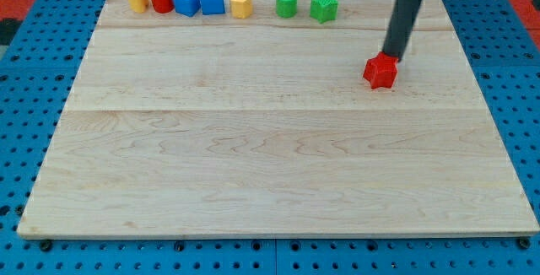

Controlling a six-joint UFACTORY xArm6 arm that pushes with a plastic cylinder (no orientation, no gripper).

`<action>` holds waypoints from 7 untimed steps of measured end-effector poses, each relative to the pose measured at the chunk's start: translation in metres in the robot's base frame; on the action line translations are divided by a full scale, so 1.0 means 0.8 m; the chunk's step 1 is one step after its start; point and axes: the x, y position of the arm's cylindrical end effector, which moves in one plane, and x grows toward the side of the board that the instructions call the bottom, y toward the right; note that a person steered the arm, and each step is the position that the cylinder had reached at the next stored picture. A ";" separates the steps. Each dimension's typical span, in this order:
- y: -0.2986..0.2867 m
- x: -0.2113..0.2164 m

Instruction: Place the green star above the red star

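No claw on arm, only dark rod; my tip (393, 57) touches upper right of red star-shaped block (380, 72). Green star-shaped block (323, 7) sits near top edge of pale wooden worktop (253, 165), well apart. Risk: tip nudges red star, shifting target.

star (380, 72) right of centre — row (187, 1) along top
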 end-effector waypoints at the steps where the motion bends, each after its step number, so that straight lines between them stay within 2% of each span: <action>1: -0.006 -0.037; 2: -0.001 -0.082; 3: 0.006 -0.102; 4: 0.038 -0.155; 6: -0.027 -0.203; 7: -0.080 -0.201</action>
